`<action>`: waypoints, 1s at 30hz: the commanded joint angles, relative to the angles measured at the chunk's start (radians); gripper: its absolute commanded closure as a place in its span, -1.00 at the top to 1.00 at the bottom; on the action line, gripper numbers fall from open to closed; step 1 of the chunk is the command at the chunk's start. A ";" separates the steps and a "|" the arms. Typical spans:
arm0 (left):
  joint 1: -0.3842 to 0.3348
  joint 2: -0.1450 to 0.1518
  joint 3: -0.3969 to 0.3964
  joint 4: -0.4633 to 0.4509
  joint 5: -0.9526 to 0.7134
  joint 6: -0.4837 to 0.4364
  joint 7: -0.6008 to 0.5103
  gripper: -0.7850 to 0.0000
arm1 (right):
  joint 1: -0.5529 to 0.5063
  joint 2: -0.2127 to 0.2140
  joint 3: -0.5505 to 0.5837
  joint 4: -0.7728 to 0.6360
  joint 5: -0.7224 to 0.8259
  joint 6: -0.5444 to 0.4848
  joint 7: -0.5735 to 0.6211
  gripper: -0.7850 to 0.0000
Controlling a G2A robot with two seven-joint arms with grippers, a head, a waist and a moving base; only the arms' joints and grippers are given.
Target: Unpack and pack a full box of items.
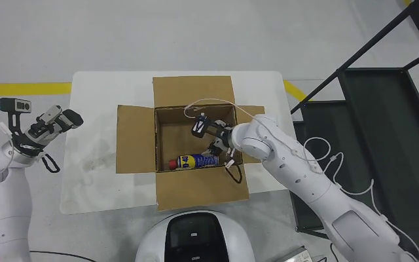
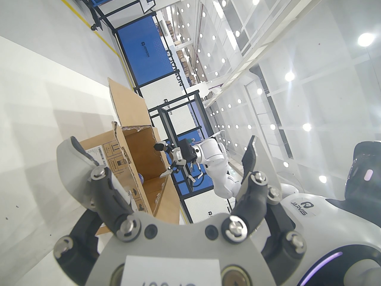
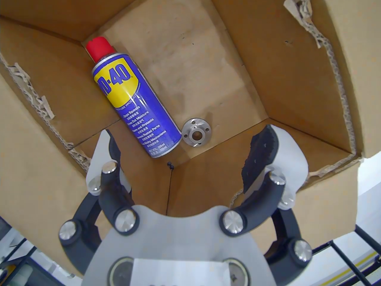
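An open cardboard box (image 1: 193, 90) stands mid-table with its flaps folded out. On its floor a blue and yellow spray can (image 1: 194, 160) with a red cap lies on its side along one wall. A small round metal flange (image 3: 196, 132) rests by the can's base (image 3: 135, 102). My right gripper (image 1: 204, 137) hangs open over the box's inside, above the can and flange (image 3: 187, 135), holding nothing. My left gripper (image 1: 65, 120) is open and empty off the table's left edge; past its fingers (image 2: 162, 144) I see the box (image 2: 140, 150) and the right gripper (image 2: 169, 162).
The white table (image 1: 105, 98) has bare room left of the box. A dark metal frame (image 1: 366, 98) stands close by the table's right side. The box's torn flap edges (image 3: 324, 46) ring the opening.
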 commanded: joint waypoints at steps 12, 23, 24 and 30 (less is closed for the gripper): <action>0.000 0.000 0.000 0.000 0.000 0.000 0.000 1.00 | 0.140 -0.085 -0.150 0.206 0.103 0.228 0.086 1.00; 0.000 0.000 0.000 0.000 0.000 0.000 0.000 1.00 | 0.178 -0.122 -0.188 0.319 0.105 0.272 0.058 0.45; 0.000 0.000 0.000 0.000 0.000 0.000 0.000 1.00 | 0.182 -0.125 -0.190 0.328 0.105 0.271 0.056 0.40; 0.000 0.000 0.000 0.000 0.000 0.000 0.000 1.00 | 0.205 -0.143 -0.216 0.384 0.066 0.296 0.073 0.29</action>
